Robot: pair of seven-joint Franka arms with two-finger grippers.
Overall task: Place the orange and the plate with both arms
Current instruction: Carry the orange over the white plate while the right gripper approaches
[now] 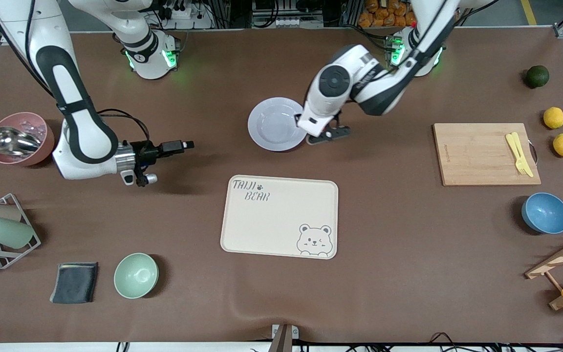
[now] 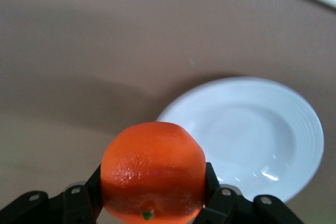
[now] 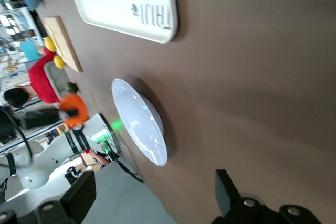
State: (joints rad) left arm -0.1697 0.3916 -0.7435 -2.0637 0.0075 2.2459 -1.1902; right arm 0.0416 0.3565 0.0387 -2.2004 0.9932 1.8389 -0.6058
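Progress: the orange (image 2: 153, 170) is clamped between the fingers of the left gripper (image 2: 153, 198) and is held up in the air beside the rim of the plate (image 1: 275, 124). The plate is bare and rests on the brown table (image 1: 389, 274); neither item is placed yet. By judgement, the bear-print tray (image 1: 279, 216) is the likely destination, so both placements are left.

Containers, in order across the front view:
- Pink bowl (image 1: 37, 128), holding a metal scoop (image 1: 10, 140).
- Wire rack (image 1: 17, 233), with cups (image 1: 7, 231) laid in it.
- Green bowl (image 1: 136, 275), nothing seen inside.
- Right gripper (image 1: 186, 145): fingers spread, nothing held, moving over bare table toward the right arm's end; the plate is well apart from it.
- Bear-print tray, bare, nearer the front camera than the plate.
- Cutting board (image 1: 482, 154), carrying a yellow fork (image 1: 518, 152).
- Blue bowl (image 1: 545, 212), nothing seen inside.
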